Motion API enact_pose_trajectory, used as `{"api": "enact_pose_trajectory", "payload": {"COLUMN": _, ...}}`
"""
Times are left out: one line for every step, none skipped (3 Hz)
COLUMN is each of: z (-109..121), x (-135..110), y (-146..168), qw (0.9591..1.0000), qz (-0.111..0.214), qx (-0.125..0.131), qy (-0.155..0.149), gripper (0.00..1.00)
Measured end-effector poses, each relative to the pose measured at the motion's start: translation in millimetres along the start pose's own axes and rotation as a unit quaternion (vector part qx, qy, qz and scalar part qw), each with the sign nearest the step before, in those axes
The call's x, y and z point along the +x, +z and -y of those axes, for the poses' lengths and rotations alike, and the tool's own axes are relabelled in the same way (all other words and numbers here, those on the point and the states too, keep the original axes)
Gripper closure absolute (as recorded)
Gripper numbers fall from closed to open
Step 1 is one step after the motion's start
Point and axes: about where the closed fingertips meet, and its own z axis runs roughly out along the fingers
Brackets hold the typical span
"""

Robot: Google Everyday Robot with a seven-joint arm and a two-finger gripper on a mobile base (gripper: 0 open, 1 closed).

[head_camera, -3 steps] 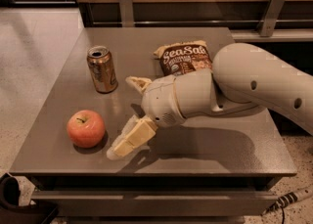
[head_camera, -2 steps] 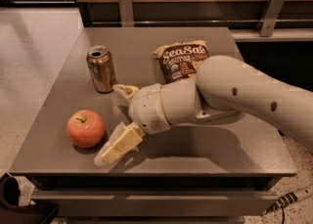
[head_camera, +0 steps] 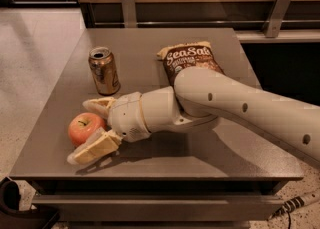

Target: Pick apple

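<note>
The pinkish-red apple (head_camera: 83, 127) with a short dark stem sits near the front left corner of the grey table (head_camera: 150, 48). My gripper (head_camera: 90, 129) reaches in from the right and is open, with one cream finger (head_camera: 98, 105) behind the apple and the other (head_camera: 95, 149) in front of it. The apple lies between the two fingers, still resting on the table. My white arm (head_camera: 235, 104) crosses the table from the right.
A bronze drink can (head_camera: 104, 70) stands upright just behind the gripper. A brown SeaSalt snack bag (head_camera: 187, 58) lies at the table's middle back, partly under my arm. The table's left and front edges are close to the apple.
My gripper has moved left across the table and its fingers now straddle the apple. The apple, can and bag have not moved.
</note>
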Motion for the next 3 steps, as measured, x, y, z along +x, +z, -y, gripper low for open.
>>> {"api": "enact_pose_trajectory", "payload": {"z": -1.4, "x": -1.1, "y": 11.9, "qw": 0.9999, "qz": 0.009, "qx": -0.009, "qy": -0.001, "gripper": 0.54}}
{"api": "enact_pose_trajectory", "payload": {"z": -2.6, "x": -2.2, "y": 12.6, "qw": 0.9999, "qz": 0.008, "qx": -0.010, "qy": -0.003, "gripper": 0.77}}
{"api": "enact_pose_trajectory", "payload": {"z": -3.9, "x": -3.4, "y": 13.8, "qw": 0.9999, "qz": 0.008, "qx": -0.012, "qy": -0.004, "gripper": 0.99}}
